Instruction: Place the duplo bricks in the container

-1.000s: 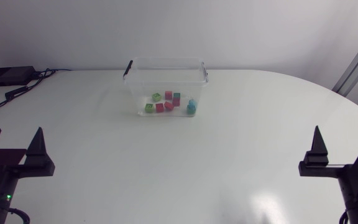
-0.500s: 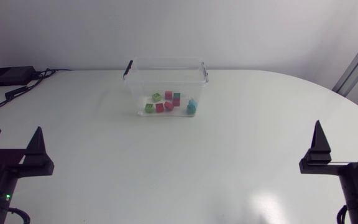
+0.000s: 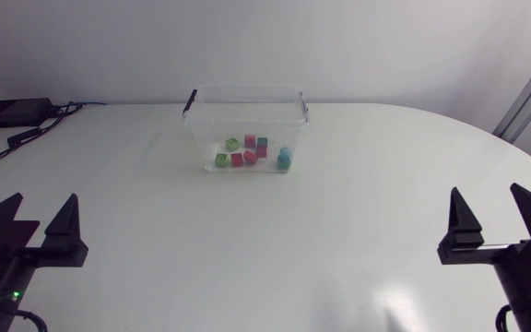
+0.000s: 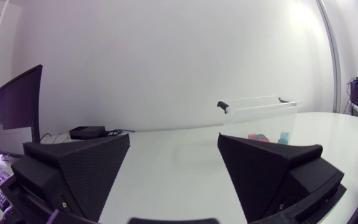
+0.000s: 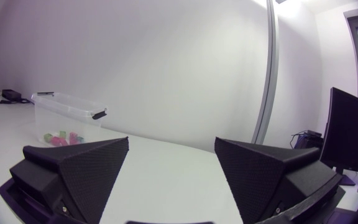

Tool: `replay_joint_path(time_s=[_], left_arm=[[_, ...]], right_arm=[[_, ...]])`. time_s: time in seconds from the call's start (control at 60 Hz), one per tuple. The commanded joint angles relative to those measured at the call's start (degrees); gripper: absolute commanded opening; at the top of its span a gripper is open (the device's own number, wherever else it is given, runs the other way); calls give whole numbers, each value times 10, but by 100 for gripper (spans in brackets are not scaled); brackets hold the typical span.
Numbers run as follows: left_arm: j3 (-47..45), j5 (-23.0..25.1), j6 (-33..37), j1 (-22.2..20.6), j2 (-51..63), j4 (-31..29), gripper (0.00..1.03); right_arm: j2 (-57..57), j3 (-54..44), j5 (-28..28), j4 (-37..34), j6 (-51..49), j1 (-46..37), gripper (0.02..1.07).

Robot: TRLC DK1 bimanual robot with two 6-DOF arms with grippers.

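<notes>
A clear plastic container (image 3: 245, 111) with black latches stands at the back middle of the table. Several duplo bricks (image 3: 250, 152) in green, red, pink and teal lie inside it. Far ahead of the left gripper the container (image 4: 260, 115) shows with bricks (image 4: 267, 137) in it; the right wrist view has the container (image 5: 67, 112) and bricks (image 5: 59, 137) off to one side. My left gripper (image 3: 30, 226) rests open at the near left corner, empty. My right gripper (image 3: 498, 221) rests open at the near right, empty.
A black box (image 3: 12, 112) with cables (image 3: 35, 132) sits at the table's back left corner. The white table (image 3: 275, 240) stretches bare between the grippers and the container.
Both grippers have shifted slightly at the near edge, the left one a bit to the right and lower, the right one a bit to the left. Container and bricks are unmoved.
</notes>
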Motion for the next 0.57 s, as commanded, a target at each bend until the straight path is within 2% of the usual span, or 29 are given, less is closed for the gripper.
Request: replay_joint_path(time_s=[0.0,0.367,0.55], left_arm=[[-9,16,-27,10,-3,-5,99],[-9,91,-70,37,0,-37,99],[-9,93,-71,38,0,-38,99]], right_arm=[[1,-14,-20,-13,36,-17,102],[-1,-13,-125,-72,122,-84,102],[-1,-13,-128,-74,124,-86,102]])
